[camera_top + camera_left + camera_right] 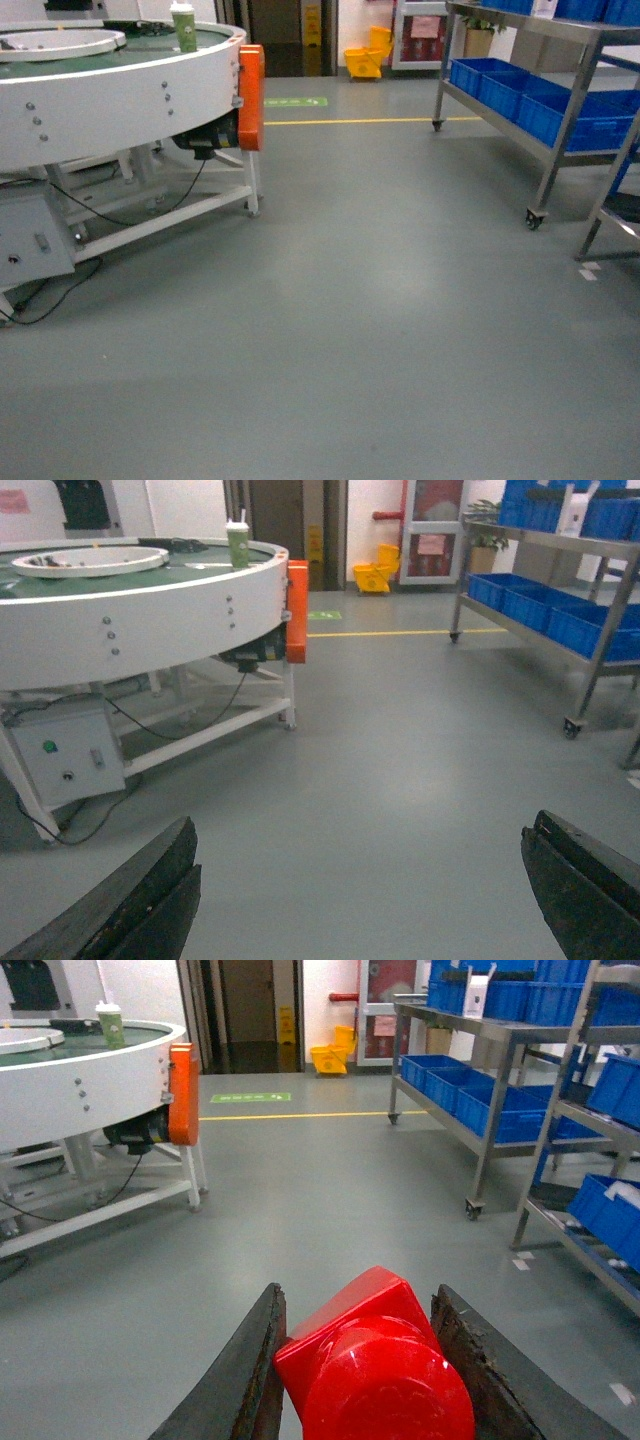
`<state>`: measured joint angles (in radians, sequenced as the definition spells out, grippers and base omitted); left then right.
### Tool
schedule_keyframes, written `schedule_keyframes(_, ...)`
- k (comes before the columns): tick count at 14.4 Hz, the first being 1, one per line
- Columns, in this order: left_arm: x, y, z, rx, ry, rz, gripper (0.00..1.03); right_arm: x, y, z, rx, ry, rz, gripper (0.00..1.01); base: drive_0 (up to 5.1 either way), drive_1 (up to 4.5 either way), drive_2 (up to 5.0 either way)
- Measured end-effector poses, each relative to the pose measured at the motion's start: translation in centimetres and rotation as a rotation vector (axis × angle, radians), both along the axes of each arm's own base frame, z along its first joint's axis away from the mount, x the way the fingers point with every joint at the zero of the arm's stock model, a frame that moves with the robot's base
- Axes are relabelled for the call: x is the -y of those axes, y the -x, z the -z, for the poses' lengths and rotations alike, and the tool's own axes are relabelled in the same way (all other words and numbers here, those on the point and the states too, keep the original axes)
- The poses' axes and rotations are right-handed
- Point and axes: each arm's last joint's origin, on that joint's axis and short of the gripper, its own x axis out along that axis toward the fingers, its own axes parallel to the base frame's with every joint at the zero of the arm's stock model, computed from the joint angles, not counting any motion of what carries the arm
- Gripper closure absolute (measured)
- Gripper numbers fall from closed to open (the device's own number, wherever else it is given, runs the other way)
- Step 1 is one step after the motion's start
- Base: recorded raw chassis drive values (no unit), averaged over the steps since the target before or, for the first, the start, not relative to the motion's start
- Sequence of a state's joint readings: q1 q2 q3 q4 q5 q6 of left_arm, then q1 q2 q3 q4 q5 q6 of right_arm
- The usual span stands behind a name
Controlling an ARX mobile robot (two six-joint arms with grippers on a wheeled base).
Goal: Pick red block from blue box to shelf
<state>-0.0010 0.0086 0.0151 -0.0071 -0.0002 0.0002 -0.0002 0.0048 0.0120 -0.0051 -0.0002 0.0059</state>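
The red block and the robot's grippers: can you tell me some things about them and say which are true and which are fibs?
1. The right gripper is squeezing the red block between its fingers. True.
2. The left gripper is holding a yellow brick. False: its fingers are apart with only bare grey floor between them.
3. The red block is sitting on the shelf. False: it is in the right gripper, and the shelf stands further off across the floor.
4. Blue crates rest on the shelf. True.
5. The green cup is lying on the floor. False: it stands upright on the round white conveyor table.
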Motion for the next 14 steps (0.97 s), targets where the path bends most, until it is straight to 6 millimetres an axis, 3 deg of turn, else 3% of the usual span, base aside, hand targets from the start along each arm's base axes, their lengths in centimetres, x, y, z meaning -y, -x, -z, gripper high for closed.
schedule_keyframes(14,-0.01,0.0,-0.04,0.005,0.0,-0.002,0.05,0.0,0.0,0.0,0.0,0.0,0.0,0.65,0.0,4.32,-4.3)
